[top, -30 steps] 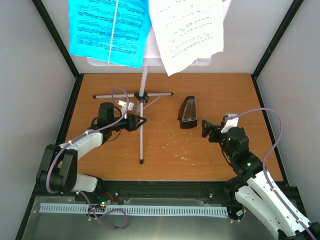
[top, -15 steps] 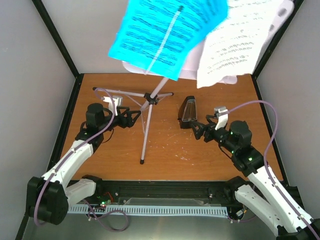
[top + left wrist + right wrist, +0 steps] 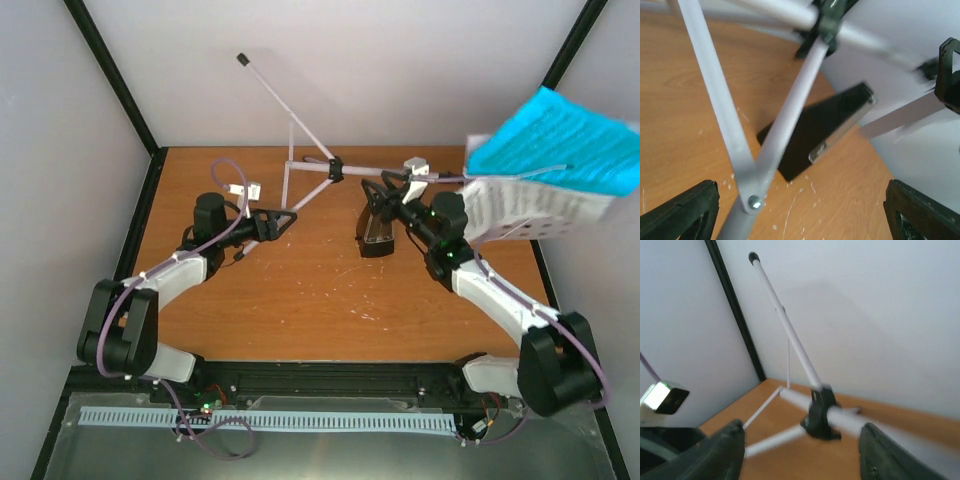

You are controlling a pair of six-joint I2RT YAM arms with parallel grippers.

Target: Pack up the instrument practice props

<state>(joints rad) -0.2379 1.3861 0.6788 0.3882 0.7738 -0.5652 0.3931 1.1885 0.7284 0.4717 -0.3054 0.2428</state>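
The brown table (image 3: 320,310) fills the middle of the overhead view, with my two arms reaching in from the bottom corners.

Across the upper half of that view the music stand (image 3: 335,170) is tipped far over. Its black hub sits near top centre. One thin leg points up to the upper left against the back wall, and the others splay down to the tabletop. Its pole runs off to the right edge of the frame. At that end the blue music sheet (image 3: 565,150) sits uppermost at the far right. The white music sheet (image 3: 520,205) is just below it and touching it, over the right edge of the table.

My left gripper (image 3: 282,222) is left of centre, just below the stand's legs, with its fingers spread wide. In its own camera the two fingers (image 3: 680,215) sit in the bottom corners. A stand leg and its bolted joint pass between them, and I cannot tell whether either finger touches it.

My right gripper (image 3: 801,440) is right of centre, up at the pole beside the hub. Its fingers are apart and it grips nothing. The blurred pole crosses the gap between them.

The black metronome (image 3: 378,228) stands on the table just right of centre, directly below the pole and close beside my right gripper.
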